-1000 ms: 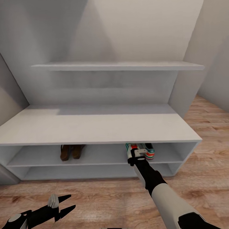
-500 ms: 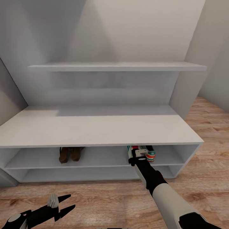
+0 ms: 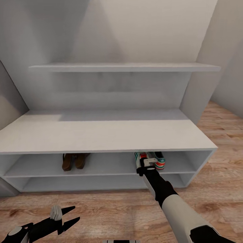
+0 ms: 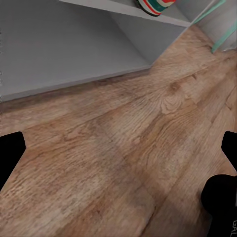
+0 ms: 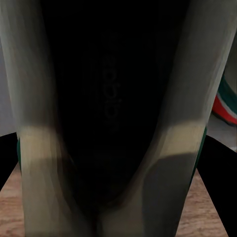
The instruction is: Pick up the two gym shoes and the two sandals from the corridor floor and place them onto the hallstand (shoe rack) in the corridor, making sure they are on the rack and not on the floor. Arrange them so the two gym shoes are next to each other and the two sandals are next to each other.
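The hallstand (image 3: 101, 135) is a low grey cabinet with a flat top and two shelf levels. The two sandals (image 3: 72, 161), brown, stand side by side on its upper shelf at the left. Both gym shoes sit on the same shelf at the right, one (image 3: 159, 160) beside the other (image 3: 136, 156). My right gripper (image 3: 142, 161) reaches in at that second shoe. The right wrist view looks into the shoe's dark inside (image 5: 49, 74), my right gripper (image 5: 118, 163) open with a finger on either side of it and the other gym shoe (image 5: 226, 101) alongside. My left gripper (image 3: 65, 216) hangs open above the corridor floor (image 4: 123, 148).
A thin grey wall shelf (image 3: 125, 66) runs above the hallstand. Grey walls close in at both sides. Wood plank floor (image 3: 111, 209) stretches in front of the rack and off to the right. The lower shelf level (image 3: 84, 184) holds nothing that I can see.
The whole head view has shifted a little, so the camera moved. The shoes and the sandals keep their places relative to the rack.
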`<state>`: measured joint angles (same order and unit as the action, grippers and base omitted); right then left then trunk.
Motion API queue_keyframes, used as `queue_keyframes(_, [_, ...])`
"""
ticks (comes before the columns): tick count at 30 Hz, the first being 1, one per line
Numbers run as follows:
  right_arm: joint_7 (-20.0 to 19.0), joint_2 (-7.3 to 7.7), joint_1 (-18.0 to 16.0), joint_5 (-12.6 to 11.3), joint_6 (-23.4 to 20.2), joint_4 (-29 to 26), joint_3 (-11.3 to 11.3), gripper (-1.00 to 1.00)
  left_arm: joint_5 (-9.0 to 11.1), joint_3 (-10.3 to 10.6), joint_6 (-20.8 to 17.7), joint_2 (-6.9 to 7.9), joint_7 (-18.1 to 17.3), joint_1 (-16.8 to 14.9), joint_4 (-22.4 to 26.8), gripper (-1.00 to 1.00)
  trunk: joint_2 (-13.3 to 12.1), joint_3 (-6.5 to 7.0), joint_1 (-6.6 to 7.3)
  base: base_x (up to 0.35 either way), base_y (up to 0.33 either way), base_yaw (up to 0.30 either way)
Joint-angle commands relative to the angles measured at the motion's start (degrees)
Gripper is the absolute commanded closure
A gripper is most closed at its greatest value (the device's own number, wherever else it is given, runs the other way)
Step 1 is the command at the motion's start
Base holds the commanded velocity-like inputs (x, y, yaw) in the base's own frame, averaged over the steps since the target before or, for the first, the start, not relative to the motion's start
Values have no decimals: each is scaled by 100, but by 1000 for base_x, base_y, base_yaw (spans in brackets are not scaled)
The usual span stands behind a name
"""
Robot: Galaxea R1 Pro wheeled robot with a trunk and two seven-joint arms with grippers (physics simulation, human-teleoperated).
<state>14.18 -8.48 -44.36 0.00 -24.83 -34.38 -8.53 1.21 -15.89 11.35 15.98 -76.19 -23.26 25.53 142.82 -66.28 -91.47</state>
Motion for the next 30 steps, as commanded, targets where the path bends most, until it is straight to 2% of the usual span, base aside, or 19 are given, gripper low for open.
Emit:
queue_keyframes(1, [32, 3, -2, 0, -39, -7, -25, 100, 2, -7, 39, -5, -9, -3, -5, -100, 2, -5, 1, 0, 0, 0])
queue_keyframes(21, [32, 4, -2, 0, -39, -7, -17, 100, 2, -10, 18, -8, 15, -3, -5, -100, 2, -5, 1, 106, 0, 0])
queue_keyframes(30, [32, 4, -2, 0, -39, -7, -17, 100, 2, -11, -1, -7, 15, -3, -5, -100, 2, -5, 1, 21, 0, 0])
